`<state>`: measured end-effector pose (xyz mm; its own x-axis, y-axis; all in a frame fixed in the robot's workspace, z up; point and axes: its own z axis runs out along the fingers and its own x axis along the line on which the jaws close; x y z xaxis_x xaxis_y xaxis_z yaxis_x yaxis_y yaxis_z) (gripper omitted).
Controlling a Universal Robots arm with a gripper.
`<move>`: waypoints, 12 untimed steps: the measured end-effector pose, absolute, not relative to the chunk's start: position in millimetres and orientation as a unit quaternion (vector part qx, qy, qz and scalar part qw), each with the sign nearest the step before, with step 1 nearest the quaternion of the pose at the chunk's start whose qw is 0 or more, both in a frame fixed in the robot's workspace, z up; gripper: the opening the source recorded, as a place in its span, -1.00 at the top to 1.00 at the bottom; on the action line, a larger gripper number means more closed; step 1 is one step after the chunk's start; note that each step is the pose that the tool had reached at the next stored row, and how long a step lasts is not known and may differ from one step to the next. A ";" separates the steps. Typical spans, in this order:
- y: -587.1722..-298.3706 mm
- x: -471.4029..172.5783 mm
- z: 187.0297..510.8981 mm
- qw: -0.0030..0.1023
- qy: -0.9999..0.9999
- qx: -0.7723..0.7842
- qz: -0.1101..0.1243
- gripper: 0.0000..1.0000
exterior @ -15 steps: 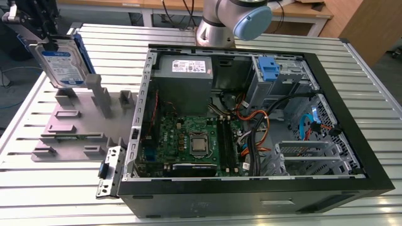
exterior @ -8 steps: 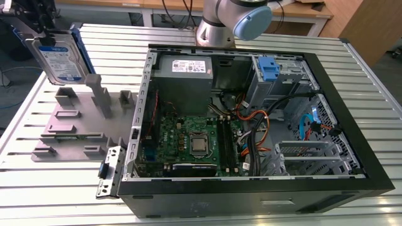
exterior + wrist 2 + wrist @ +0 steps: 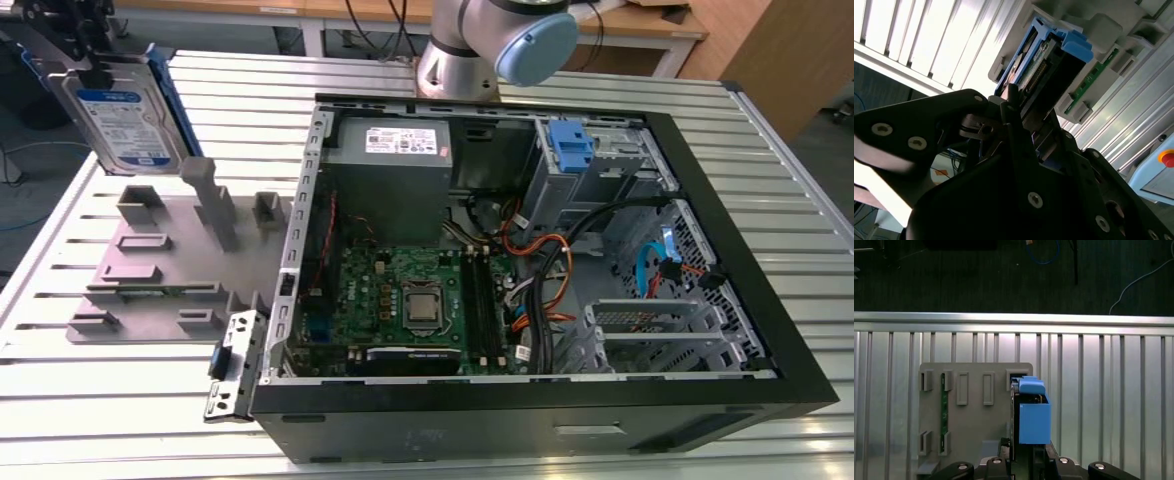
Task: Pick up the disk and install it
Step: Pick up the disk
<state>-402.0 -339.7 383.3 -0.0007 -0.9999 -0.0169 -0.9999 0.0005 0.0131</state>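
- Blue rails edge the disk [image 3: 130,115]; your gripper [image 3: 94,72] is clamped on its upper end and holds it upright in the air, at the exterior view's left.
- Just below it stands the grey fixture plate [image 3: 154,265], and in the first wrist view the disk hangs over that plate's edge. My judgement: move straight and without tilt, so the rails clear the plate's posts.
- Farther off, the open computer case [image 3: 534,420] has a blue bracket [image 3: 571,150] on its drive cage, well apart from the disk.
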 end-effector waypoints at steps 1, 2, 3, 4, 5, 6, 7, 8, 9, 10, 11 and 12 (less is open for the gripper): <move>-339.7 -402.0 383.4 0.001 0.707 -0.707 0.011 0.30; -339.7 -402.0 383.4 0.001 0.707 -0.707 0.011 0.30; -339.7 -402.0 383.5 0.001 0.707 -0.707 0.011 0.30; -339.7 -402.0 383.5 0.001 0.707 -0.707 0.011 0.30; -339.7 -402.0 383.6 0.001 0.707 -0.707 0.011 0.30; -339.7 -402.0 383.6 0.001 0.707 -0.707 0.011 0.30; -339.7 -402.0 383.6 0.001 0.707 -0.707 0.011 0.30; -339.7 -402.0 383.7 0.001 0.707 -0.707 0.011 0.30; -339.7 -402.0 383.7 0.001 0.707 -0.707 0.011 0.30; -339.7 -402.0 384.1 0.001 0.707 -0.707 0.011 0.30; -339.7 -402.0 384.8 0.001 0.707 -0.707 0.011 0.30; -339.7 -401.9 385.6 0.001 0.707 -0.707 0.011 0.30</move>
<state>-401.9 -339.7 385.6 -0.0007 -0.9999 -0.0167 -0.9999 0.0005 0.0134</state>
